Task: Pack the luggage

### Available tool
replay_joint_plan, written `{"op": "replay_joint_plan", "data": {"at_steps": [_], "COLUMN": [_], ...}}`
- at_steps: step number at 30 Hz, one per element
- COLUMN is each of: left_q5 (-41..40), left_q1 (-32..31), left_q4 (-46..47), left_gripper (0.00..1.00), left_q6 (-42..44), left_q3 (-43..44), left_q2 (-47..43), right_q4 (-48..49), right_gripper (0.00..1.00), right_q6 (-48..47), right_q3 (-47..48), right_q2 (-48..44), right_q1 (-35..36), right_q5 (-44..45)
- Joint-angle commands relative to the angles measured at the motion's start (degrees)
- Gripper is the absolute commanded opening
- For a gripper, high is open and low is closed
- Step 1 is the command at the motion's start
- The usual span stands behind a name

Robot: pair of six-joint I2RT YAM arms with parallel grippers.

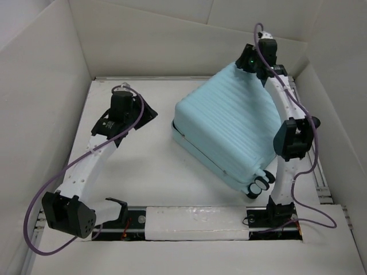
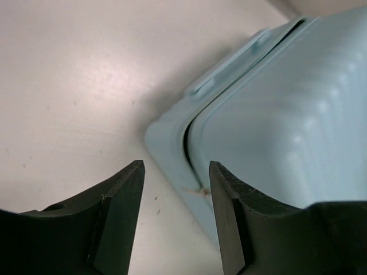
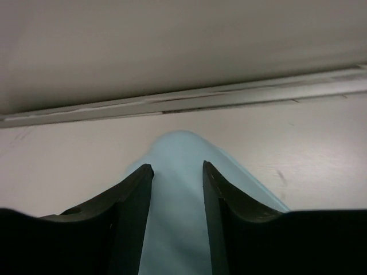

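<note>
As luggage (image 1: 226, 126) lies diagonally, wheels (image 1: 259, 186) near-right, left end effector (image 2: 176, 165) spread, right one (image 3: 178, 167) unclear

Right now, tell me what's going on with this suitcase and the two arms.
Two robot arms are working on the pale aqua luggage, which lies on the white table with its halves nearly together; a dark gap shows along the seam. The right gripper is at the case's far corner, fingers apart over the shell. The left gripper is open beside the left corner, not touching it.

Lab test cell: white panel walls (image 1: 34, 86) around table (image 1: 143, 177).
</note>
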Motion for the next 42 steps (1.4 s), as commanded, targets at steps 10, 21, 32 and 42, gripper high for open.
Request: {"op": "replay_joint_plan", "data": {"at_steps": [10,21,32,42], "left_q5": [-1.3,7.2,16.0,13.6], "left_q1": [5.1,5.1,1.7,-1.0], "left_q4": [4.3,13.6,13.0,15.7], "left_gripper": [0.59,0.59,0.59,0.43], "left_q6": [5.0,4.9,5.9,5.8], "left_q3": [9.2,19.3,31.7,2.0], "left_q2": [4.5,25.1,38.9,21.4], "right_q4": [-24.0,-20.6,-24.0,0.4], "right_gripper": [0.68,0.0,0.01,0.06], "right_q6": [6.0,17.5,21.0,21.2], "right_q3": [2.0,-51.5,-63.6,-52.7], "right_q2": [-19.7,-67.0,-66.4,-39.1], "right_q1": [13.3,-14.2,-26.9,-1.8], "right_q5": [-8.1,23.6,17.4,-12.3]}}
